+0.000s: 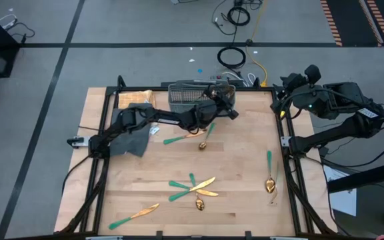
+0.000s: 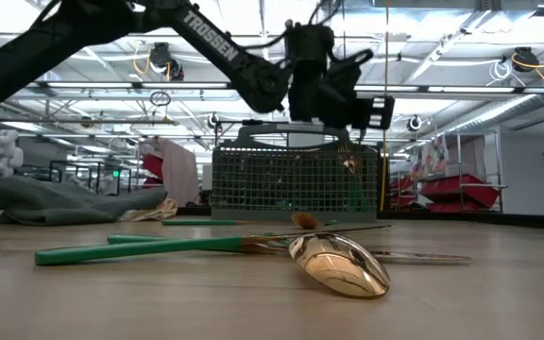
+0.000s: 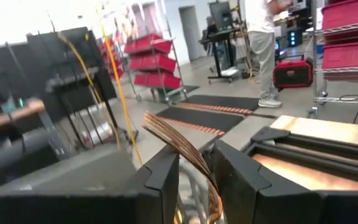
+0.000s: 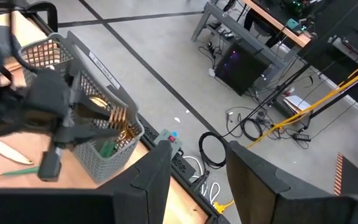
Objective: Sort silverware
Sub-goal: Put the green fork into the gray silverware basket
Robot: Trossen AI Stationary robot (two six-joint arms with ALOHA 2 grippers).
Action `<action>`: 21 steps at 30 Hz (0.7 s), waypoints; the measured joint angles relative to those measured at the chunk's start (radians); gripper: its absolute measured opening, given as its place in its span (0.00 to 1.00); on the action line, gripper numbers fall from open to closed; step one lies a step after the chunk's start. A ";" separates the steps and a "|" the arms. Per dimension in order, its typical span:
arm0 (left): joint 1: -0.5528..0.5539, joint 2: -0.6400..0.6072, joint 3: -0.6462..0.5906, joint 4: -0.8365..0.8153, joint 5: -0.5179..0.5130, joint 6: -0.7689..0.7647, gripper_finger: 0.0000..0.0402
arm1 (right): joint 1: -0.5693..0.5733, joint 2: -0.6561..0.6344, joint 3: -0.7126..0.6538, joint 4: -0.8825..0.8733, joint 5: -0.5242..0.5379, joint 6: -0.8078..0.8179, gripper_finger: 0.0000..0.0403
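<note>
left arm: extended across the rear of the table (image 1: 245, 200), passing over the grey cloth (image 1: 133, 138). left gripper (image 1: 223, 100) positioned above the near right corner of the grey mesh basket (image 1: 187, 95). its fingers (image 3: 166, 177) are opening around a gold fork (image 3: 185, 152), tines pointing up past the fingertips; the low view shows the gripper (image 2: 333, 99) raised over the basket (image 2: 291, 179)

table contents, left to right:
- knife (image 1: 135, 215) near the front left edge, green handle toward the left
- cloth at rear left, beside the basket
- basket at rear centre; gold utensil heads (image 4: 120, 124) stand inside one end compartment
- utensil with green handle (image 1: 175, 139) just in front of the arm, and a spoon (image 1: 206, 136) beside it, gold bowl toward the front
- cluster of crossed utensils (image 1: 192, 188) at front centre, touching each other, with a gold spoon bowl (image 1: 199, 204) at its front edge
- single spoon (image 1: 270, 171) near the right edge, handle toward the rear

right arm: parked off the right rear corner of the table. right gripper (image 4: 194, 165) fingers stand apart and empty, aimed toward the basket end
</note>
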 joint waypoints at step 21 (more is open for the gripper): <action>0.058 -0.092 0.001 -0.285 0.161 -0.025 0.28 | 0.000 0.000 0.000 -0.015 -0.051 0.010 0.36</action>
